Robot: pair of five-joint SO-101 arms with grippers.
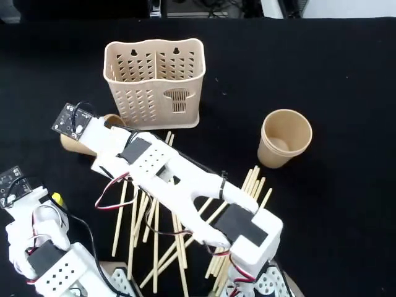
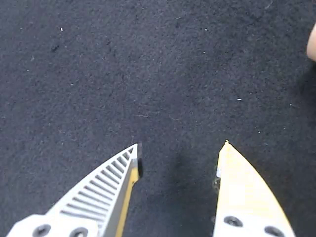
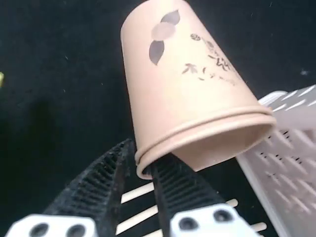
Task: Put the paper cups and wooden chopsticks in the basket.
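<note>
Just beside the basket (image 1: 154, 80), near one of its front corners, the right gripper (image 3: 143, 159) is clamped on the rim of a paper cup (image 3: 187, 89) that lies tilted on its side. One black finger sits inside the mouth and the other against the outer wall. Whether the cup's wall touches the table cannot be determined.

The second paper cup (image 1: 284, 137) stands upright, well apart from the basket on its other side. The wooden chopsticks (image 1: 154, 229) lie loose and crossed on the black cloth (image 1: 346, 235), several of them under the right arm. The left gripper (image 2: 180, 163) hangs spread over bare cloth, holding nothing.

Assessment: the cup is light and thin-walled and will crush under a hard squeeze. Its rolled rim is the stiffest part, so the present rim pinch is sound. The cup may pivot about that single pinch when lifted.

The chopsticks are light, stiff and thin. Each is best taken across its middle, where one lies clear of its neighbours, since an end grip will let it droop. The basket looks light and may slide if knocked.
</note>
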